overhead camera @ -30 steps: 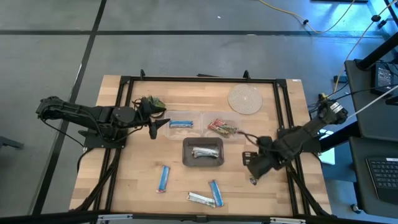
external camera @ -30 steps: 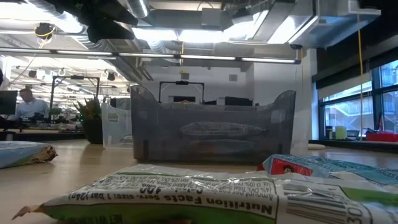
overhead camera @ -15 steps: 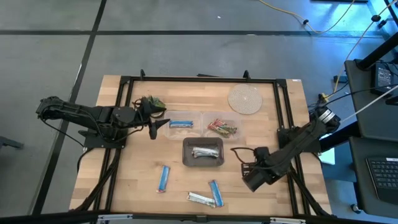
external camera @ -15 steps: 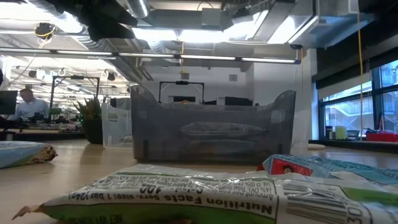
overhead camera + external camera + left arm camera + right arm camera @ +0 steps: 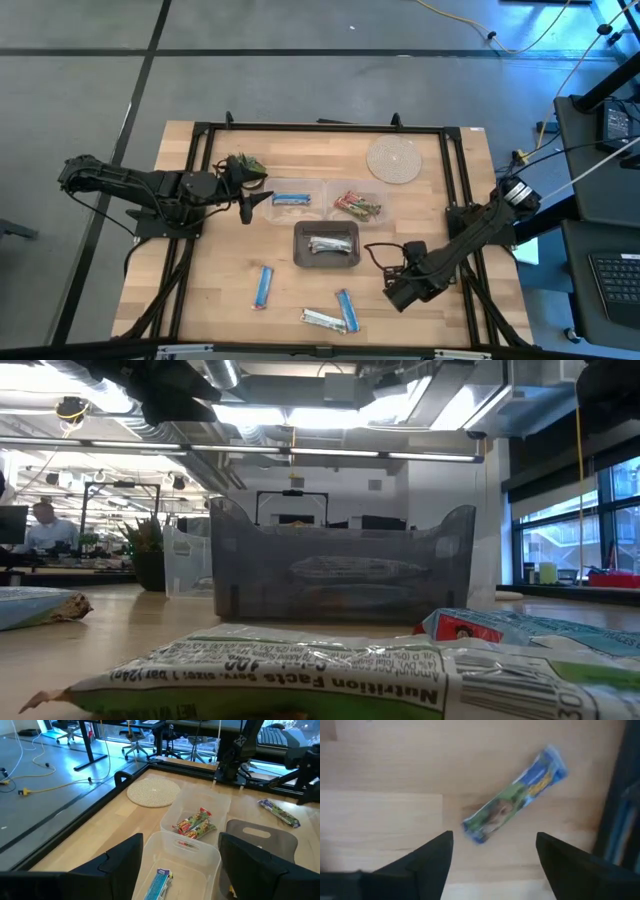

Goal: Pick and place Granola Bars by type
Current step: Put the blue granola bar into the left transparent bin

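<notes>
Several wrapped bars show in the high view. A blue bar (image 5: 291,199) and multicoloured bars (image 5: 358,206) lie in two clear trays, and silver-white bars (image 5: 326,246) lie in a dark tray (image 5: 300,232). Loose on the table are a blue bar (image 5: 263,286), another blue bar (image 5: 347,309) and a silver-white bar (image 5: 323,319). My right gripper (image 5: 392,292) is open above the table, right of the near blue bar. In its wrist view a blue bar (image 5: 515,795) lies flat ahead of the open gripper (image 5: 492,865). My left gripper (image 5: 250,200) waits open beside the blue bar's tray (image 5: 180,852).
A round woven coaster (image 5: 395,159) lies at the far right and a small green plant (image 5: 243,165) near my left gripper. Black frame rails (image 5: 195,240) run along the table's sides. In the low view the silver-white bar (image 5: 300,675) fills the foreground before the dark tray (image 5: 340,575).
My right arm has come down and moved slightly toward the near edge, closing in on the loose bars there. Its fingers stay open. My left arm and all the bars have kept still.
</notes>
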You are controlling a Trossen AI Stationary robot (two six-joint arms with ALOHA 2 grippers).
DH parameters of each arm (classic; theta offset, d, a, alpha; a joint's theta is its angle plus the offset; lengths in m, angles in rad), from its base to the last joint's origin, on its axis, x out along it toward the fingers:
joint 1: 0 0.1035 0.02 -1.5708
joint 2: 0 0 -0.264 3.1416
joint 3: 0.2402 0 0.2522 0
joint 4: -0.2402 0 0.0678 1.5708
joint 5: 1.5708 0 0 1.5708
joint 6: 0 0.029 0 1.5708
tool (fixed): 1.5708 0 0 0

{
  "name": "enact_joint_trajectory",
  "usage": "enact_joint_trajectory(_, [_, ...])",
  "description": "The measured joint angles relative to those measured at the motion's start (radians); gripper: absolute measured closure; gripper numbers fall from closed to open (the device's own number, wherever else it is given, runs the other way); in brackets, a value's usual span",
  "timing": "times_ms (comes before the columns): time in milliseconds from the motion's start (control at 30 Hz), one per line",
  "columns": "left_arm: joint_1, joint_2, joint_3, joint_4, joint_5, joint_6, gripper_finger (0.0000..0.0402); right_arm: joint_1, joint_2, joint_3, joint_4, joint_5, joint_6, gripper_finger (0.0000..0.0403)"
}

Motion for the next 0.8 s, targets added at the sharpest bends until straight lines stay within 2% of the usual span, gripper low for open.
enact_joint_trajectory(133, [0.000, 0.000, 0.000, 0.000, 0.000, 0.000, 0.0150, 0.007, 0.034, 0.000, -0.033, -0.051, 0.169, 0.0112])
enact_joint_trajectory(267, [0.000, 0.000, 0.000, 0.000, 0.000, 0.000, 0.0150, 0.009, 0.048, -0.009, -0.038, -0.083, 0.183, 0.0112])
enact_joint_trajectory(400, [0.000, 0.000, 0.000, 0.000, 0.000, 0.000, 0.0150, 0.008, 0.048, -0.077, -0.009, -0.083, 0.183, 0.0112])
enact_joint_trajectory(667, [0.000, 0.000, 0.000, -0.003, 0.000, 0.000, 0.0151, 0.007, 0.034, -0.303, 0.364, -0.056, 0.183, 0.0112])
enact_joint_trajectory(800, [0.000, 0.000, 0.000, -0.003, 0.000, 0.000, 0.0150, -0.010, 0.022, -0.369, 0.456, -0.057, 0.186, 0.0112])
